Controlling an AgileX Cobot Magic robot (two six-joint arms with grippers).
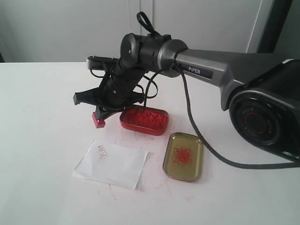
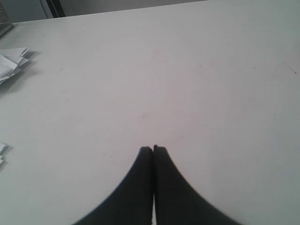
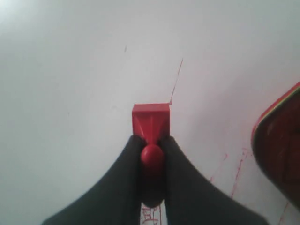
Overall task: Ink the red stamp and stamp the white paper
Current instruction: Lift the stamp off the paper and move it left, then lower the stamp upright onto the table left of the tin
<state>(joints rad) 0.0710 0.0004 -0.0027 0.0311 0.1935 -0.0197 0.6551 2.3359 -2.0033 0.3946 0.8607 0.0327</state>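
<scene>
The right gripper is clamping its jaws on the thin round handle of the red stamp, holding it just beside the left end of the red oval tin of lumpy ink paste. In the right wrist view the two dark fingers are pinching the handle while the square block base is pointing down at the white tabletop. From either angle it is hard to say whether the base is touching the surface or hanging just above it.

The white paper is lying flat in front of the tin, toward the camera and slightly left, apart from both tin and stamp. It is carrying a small red imprint near its upper left corner. The gold lid, smeared red in the middle, is resting just in front of the tin's right end, beside the paper. Faint red streaks are marking the tabletop around the tin.

The right arm is reaching in from the right, over and behind the tin, and its wrist is partly screening the tin's rear rim. A black cable is trailing from the wrist down past the lid's right side.

The left gripper is showing only in its own wrist view, jaws pressed together on nothing over bare table, with folded white sheets lying well off to one side.
</scene>
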